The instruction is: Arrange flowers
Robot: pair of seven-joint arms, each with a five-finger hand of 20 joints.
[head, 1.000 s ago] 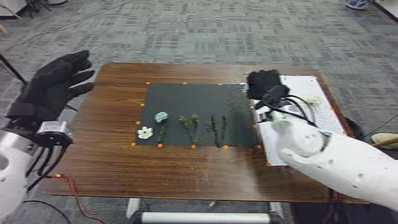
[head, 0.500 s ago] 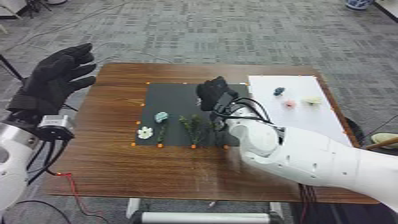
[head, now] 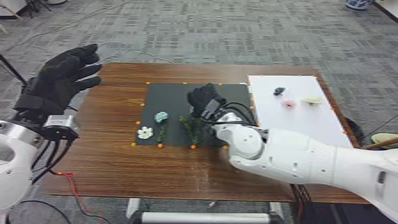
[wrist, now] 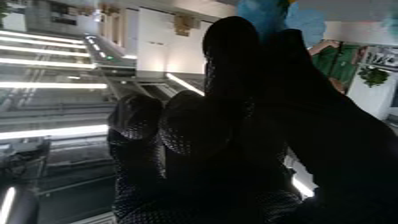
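Your black fabric-gloved left hand (head: 59,76) is spread off to the side, probably leaving room for the right hand (head: 204,98) (can't tell its grip tbh) over the flat dark mat (head: 173,96), where the small pale-blue flower (head: 161,117) lies, likely for easy picking

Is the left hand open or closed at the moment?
Open. In the head view, the left hand is raised beside the left edge of the table, its fingers extended rather than curled.

Gray carpet tiles (head: 222,35) surround the brown wooden table (head: 115,170).
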